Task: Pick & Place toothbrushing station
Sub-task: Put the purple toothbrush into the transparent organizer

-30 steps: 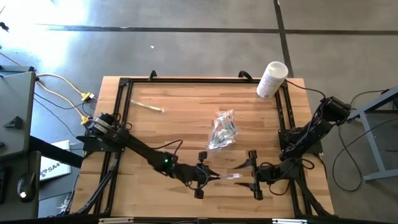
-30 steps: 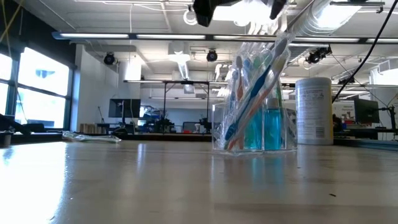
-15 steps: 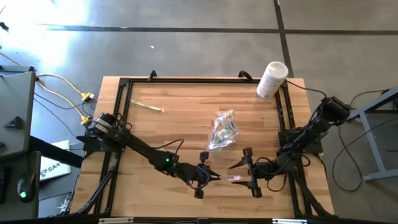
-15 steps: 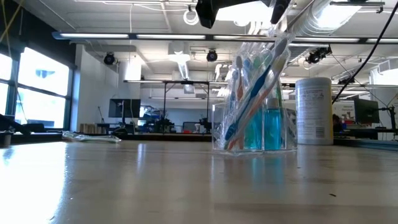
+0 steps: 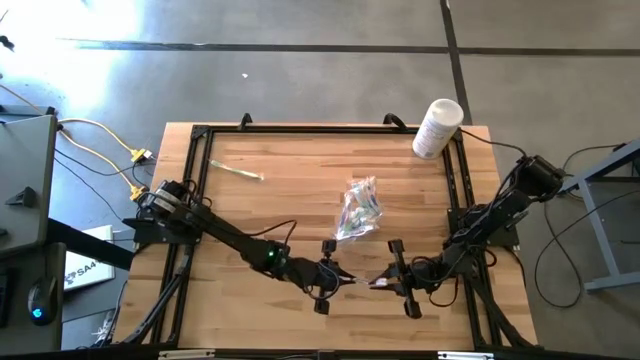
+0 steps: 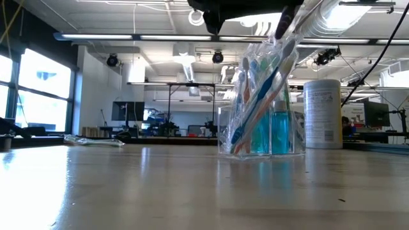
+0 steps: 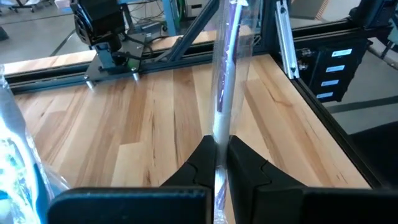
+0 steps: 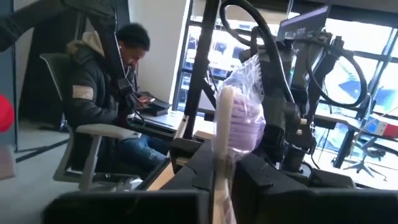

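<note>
two grippers pinch one wrapped toothbrush (image 5: 362, 284) end to end: left gripper (image 5: 335, 279), right gripper (image 5: 385, 283); bag (image 5: 358, 208) lies beyond.

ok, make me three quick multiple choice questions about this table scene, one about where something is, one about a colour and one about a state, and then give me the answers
1. Where does the white canister stand?
A. At a far corner of the table, on the right arm's side
B. Between the two end effectors
C. At the table's middle

2. What colour are the tubes in the clear bag?
A. Red
B. Teal
C. Yellow

3. What state is the wrapped toothbrush in?
A. Lying loose on the table
B. Standing in the bag
C. Held by both end effectors

Answers:
1. A, the high view shows it at that corner.
2. B, the low view shows teal through the plastic.
3. C, the left end effector and the right end effector are each shut on it in their wrist views.
</note>
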Motion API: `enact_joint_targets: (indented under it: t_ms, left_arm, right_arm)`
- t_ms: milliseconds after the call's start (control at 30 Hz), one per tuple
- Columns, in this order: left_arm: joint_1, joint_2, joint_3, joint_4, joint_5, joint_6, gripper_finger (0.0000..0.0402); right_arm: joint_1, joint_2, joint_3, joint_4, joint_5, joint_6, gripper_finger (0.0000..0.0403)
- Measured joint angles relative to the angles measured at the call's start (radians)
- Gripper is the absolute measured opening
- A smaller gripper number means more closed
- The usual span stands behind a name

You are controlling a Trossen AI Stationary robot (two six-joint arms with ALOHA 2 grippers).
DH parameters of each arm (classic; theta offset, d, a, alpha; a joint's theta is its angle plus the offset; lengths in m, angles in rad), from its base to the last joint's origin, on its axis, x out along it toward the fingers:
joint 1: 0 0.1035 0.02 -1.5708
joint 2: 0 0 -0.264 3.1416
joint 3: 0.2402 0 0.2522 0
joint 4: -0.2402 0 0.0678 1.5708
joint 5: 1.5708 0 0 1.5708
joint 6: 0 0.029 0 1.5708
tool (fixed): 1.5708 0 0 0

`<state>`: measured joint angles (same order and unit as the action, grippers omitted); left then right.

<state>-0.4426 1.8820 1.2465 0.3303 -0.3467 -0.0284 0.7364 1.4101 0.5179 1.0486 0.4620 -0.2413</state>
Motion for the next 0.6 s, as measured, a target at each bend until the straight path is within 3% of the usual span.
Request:
enact_joint_targets:
  t_ms: [167,333,600]
  left_arm:
    - [0.005,0.0,0.001,-0.033,0.011,-0.002,0.0029]
    - [0.004,0.0,0.002,-0.044,0.004,-0.005,0.0111]
    - [0.005,-0.001,0.002,-0.118,-0.136,-0.001,0.0222]
  right_arm:
    - [0.0,0.0,-0.001,-0.011,0.015,-0.006,0.0011]
    - [0.0,0.0,-0.001,-0.005,0.05,-0.012,0.001]
    - [-0.03,-0.029,-0.001,-0.035,0.187,-0.078,0.001]
